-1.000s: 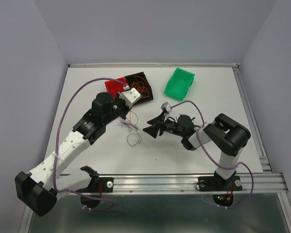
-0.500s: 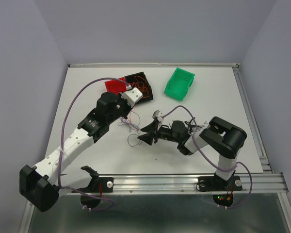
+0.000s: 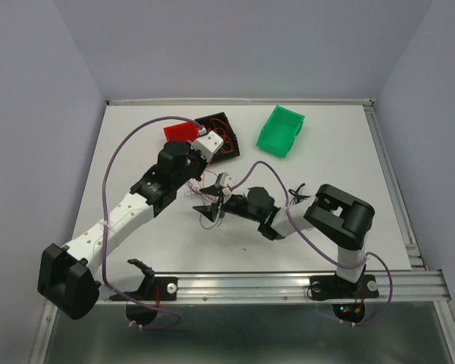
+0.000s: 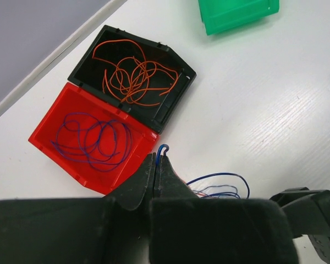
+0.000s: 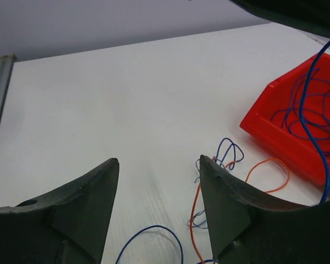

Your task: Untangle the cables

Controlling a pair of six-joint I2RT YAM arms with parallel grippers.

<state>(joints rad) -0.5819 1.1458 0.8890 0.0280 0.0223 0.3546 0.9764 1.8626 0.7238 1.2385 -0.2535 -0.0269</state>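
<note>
your left gripper (image 4: 157,165) is clamped on a blue wire (image 4: 163,148), with that arm stretched diagonally toward the red bin (image 4: 107,179). your right gripper (image 5: 158,162) gapes wide, its arm folded low and reaching left, fingertips just short of the loose cables (image 5: 226,154) lying beside that bin.

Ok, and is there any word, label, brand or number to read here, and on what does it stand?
There is none to read.
The red bin, the black bin, the green bin and the table show no print.
The left arm and the right arm bear no legible mark, nor does the blue cable in the left gripper.
</note>
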